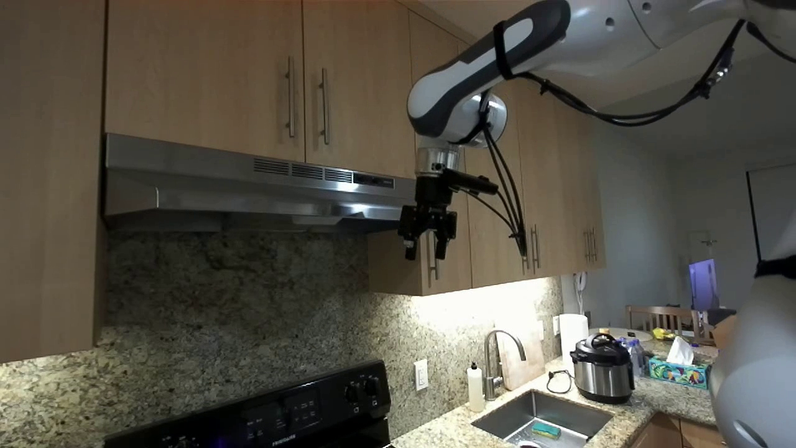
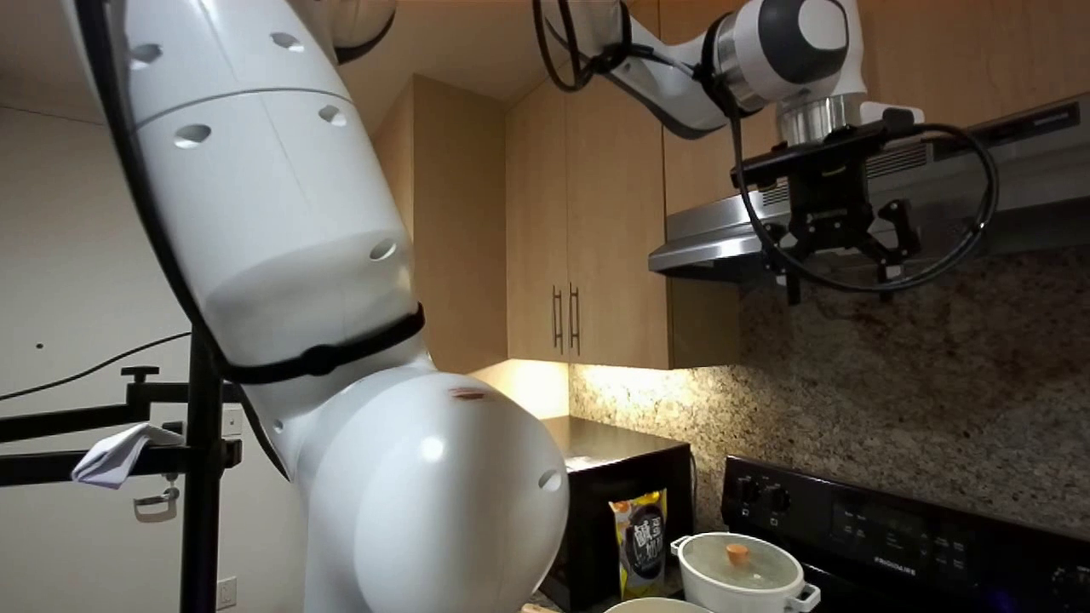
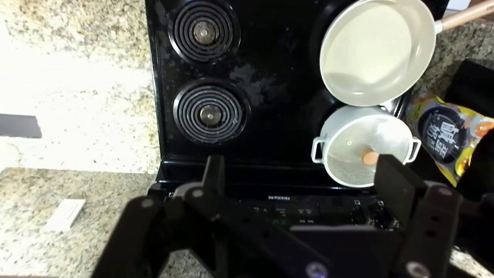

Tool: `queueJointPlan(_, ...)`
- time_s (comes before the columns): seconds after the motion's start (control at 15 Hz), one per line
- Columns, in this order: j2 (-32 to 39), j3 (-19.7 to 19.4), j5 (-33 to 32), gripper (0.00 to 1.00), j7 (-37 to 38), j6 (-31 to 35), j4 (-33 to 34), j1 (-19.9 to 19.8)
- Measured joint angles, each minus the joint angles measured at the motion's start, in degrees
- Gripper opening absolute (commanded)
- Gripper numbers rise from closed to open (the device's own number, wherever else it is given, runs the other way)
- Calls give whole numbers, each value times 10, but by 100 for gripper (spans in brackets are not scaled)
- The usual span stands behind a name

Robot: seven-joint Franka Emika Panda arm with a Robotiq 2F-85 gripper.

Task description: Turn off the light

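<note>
Black jaws (two fingers (image 3: 396,180), parted) near one steel hood (image 1: 255,186).

black pincer (image 1: 425,250), silver hood (image 1: 211,179), speckled beige-brown backsplash (image 1: 249,286), sponge (image 1: 546,429) seemingly teal and yellow

All views share stove (image 3: 278,127), wrist's from above

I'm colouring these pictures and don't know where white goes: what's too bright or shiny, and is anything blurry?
In the wrist view, the counter at the left is washed almost white, and the gripper looks dark and blurry; in both exterior views, the wall under the cabinets glows brightly; in an exterior view, the robot's white arm has a small shiny spot.
</note>
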Motion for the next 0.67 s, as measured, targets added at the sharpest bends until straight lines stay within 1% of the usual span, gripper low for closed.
queueJointPlan(0.13,23,-3,12,100,-10,-17,1,3)
queueJointPlan(0.33,51,-11,62,100,-49,-38,2,12)
queueJointPlan(0.53,69,-18,117,100,-88,-41,4,14)
queueJointPlan(0.67,75,-21,132,100,-99,-41,8,14)
